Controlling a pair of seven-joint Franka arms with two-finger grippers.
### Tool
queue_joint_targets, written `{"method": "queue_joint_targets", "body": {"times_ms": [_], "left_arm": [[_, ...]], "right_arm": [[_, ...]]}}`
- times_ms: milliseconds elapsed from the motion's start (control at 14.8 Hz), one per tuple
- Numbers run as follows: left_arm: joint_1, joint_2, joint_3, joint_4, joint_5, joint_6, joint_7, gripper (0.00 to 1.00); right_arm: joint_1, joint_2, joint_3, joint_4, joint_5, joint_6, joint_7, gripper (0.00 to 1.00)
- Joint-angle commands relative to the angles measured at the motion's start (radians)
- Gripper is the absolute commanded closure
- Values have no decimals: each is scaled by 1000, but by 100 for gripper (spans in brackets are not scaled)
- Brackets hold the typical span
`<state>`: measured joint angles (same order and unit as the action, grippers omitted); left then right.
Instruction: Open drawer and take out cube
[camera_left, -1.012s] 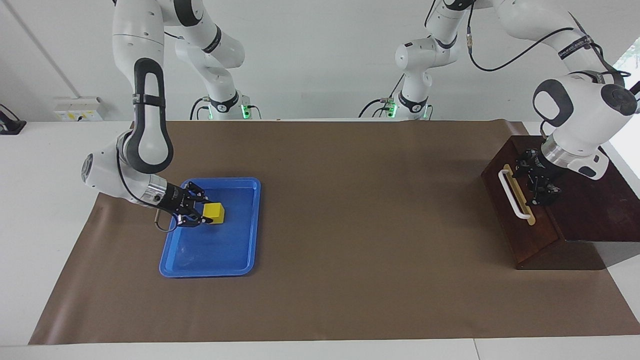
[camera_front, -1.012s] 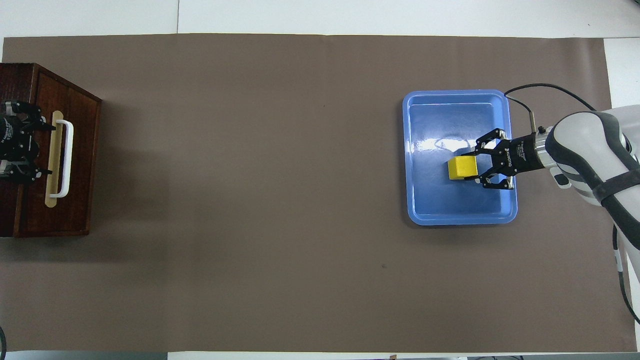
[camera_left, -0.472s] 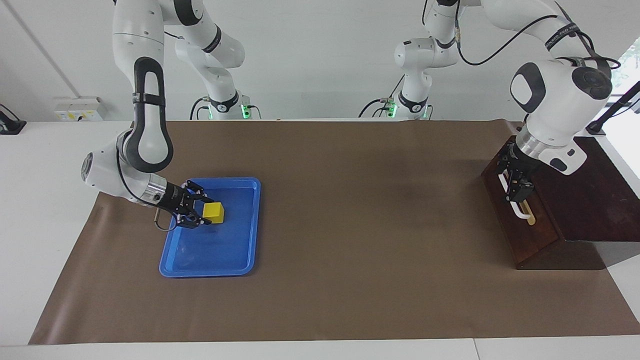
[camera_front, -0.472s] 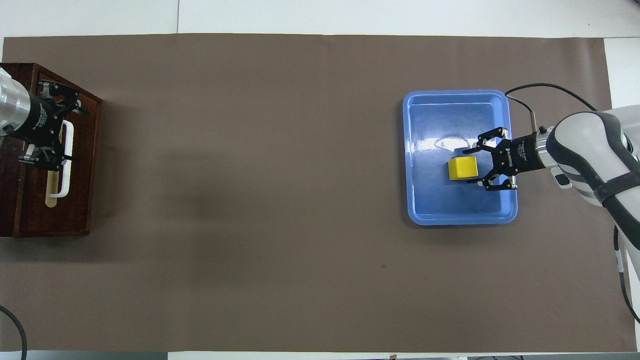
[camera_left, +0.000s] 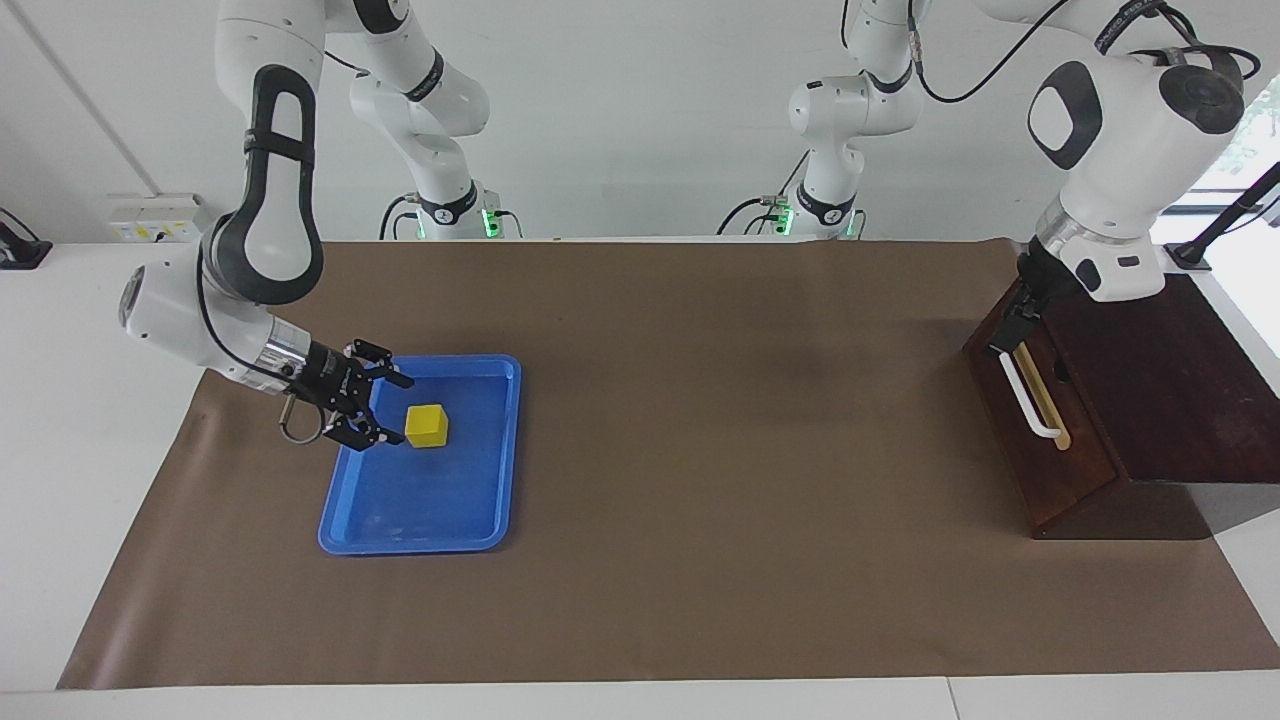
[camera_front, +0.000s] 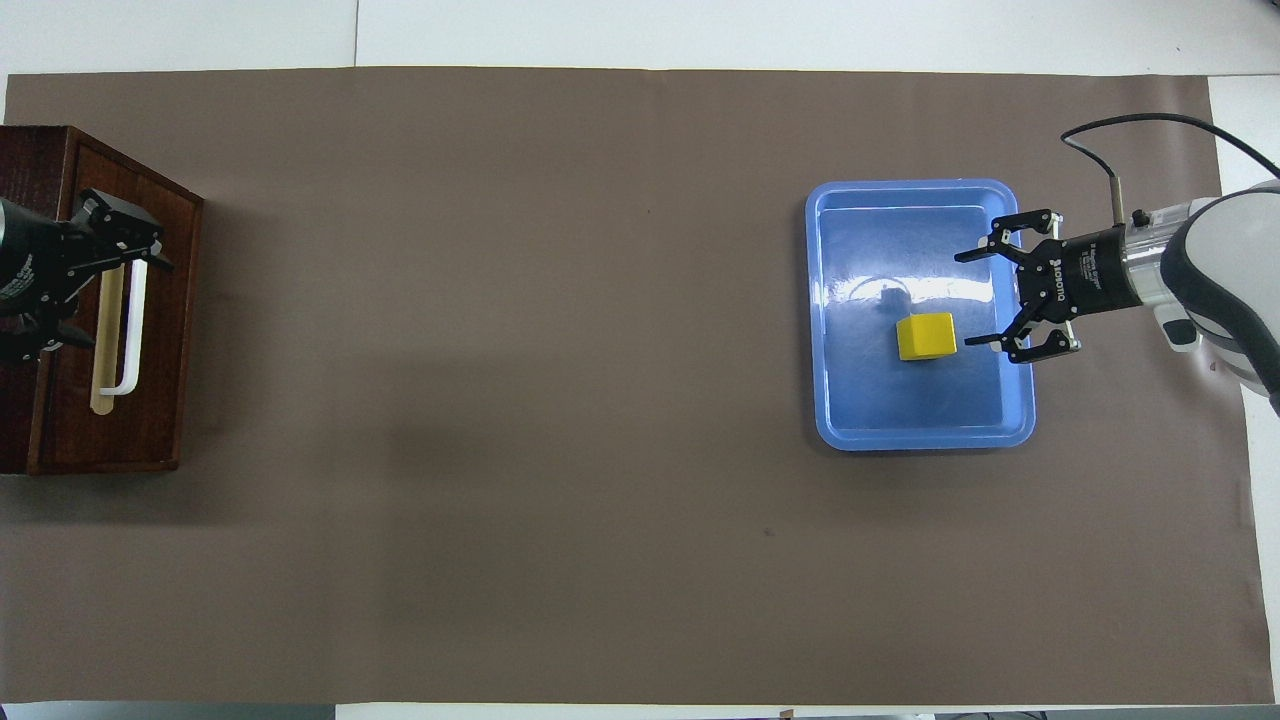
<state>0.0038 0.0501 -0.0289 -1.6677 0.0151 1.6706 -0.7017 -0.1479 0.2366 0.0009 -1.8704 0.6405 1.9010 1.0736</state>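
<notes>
Twice noted open jaws: right gripper (camera_front: 965, 300) clear of small yellow cube (camera_front: 925, 336) in blue plastic tray (camera_front: 880, 405); left gripper (camera_left: 1012, 325) at dark wooden drawer (camera_left: 1050, 470)'s handle (camera_left: 1030, 400), seemingly for pulling.

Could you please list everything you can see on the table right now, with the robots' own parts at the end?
Cube: one, yellow, in the tray, free of both tools.
Tray: one, blue, toward the right arm's end of the table.
Drawer: one, dark brown with a white handle, shut, in the wooden box at the left arm's end.
Table cover: one, brown, under everything.
Right tool: one, black, open, over the tray's edge beside the cube.
Left tool: one, black, open, over the drawer's handle.
</notes>
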Motion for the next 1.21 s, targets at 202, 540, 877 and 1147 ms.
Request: {"method": "queue_joint_targets", "body": {"times_ms": [202, 540, 877, 1147], "left_arm": [[-7, -67, 3, -12, -3, -129, 368, 0], [13, -29, -36, 58, -4, -166, 514, 0], [4, -36, -37, 48, -9, -198, 602, 0], [-2, -32, -36, 57, -9, -238, 625, 0]], "right_arm": [[44, -151, 7, 23, -252, -66, -21, 0], [42, -236, 7, 99, -364, -192, -335, 0], [67, -306, 19, 126, -559, -266, -729, 0], [56, -318, 18, 120, -572, -289, -833, 0]]}}
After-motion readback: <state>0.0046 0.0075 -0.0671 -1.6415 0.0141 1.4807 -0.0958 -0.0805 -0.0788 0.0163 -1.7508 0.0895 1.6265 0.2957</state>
